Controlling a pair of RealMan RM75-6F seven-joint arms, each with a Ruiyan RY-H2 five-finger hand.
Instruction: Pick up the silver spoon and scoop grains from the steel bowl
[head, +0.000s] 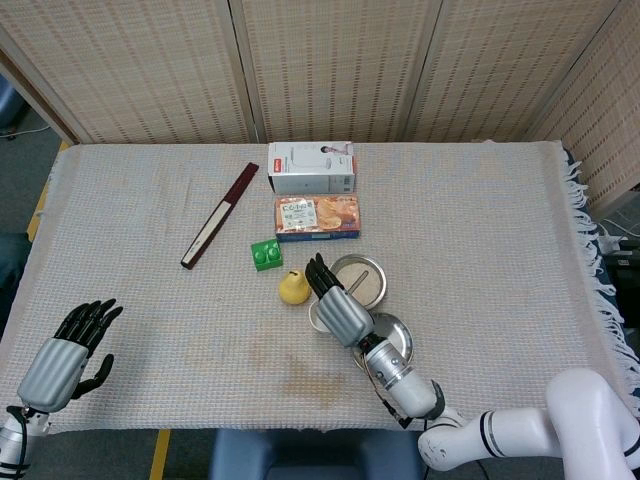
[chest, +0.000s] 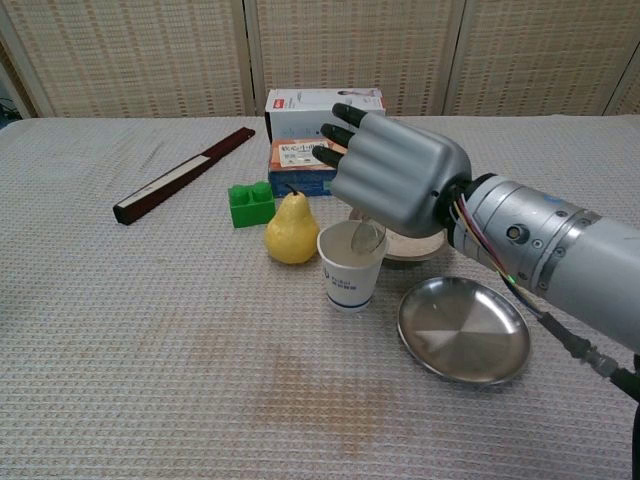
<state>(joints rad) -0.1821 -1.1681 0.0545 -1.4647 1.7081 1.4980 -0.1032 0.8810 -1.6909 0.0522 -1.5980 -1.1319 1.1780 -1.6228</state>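
My right hand (chest: 395, 180) grips the silver spoon (chest: 367, 237), whose scoop tilts down into the white paper cup (chest: 350, 268). The handle sticks out past the hand, over the steel bowl. Behind the hand, the steel bowl (chest: 425, 245) of pale grains shows only at its near rim. From the head view the right hand (head: 336, 306) covers the cup, and the steel bowl (head: 358, 277) lies just beyond it. My left hand (head: 62, 358) hovers at the near left corner, fingers apart, holding nothing.
An empty steel plate (chest: 463, 328) lies near right of the cup. A yellow pear (chest: 291, 230) touches the cup's left side, with a green block (chest: 250, 203) behind it. An orange box (chest: 303, 160), a white box (chest: 305, 103) and a dark flat stick (chest: 185, 175) lie farther back.
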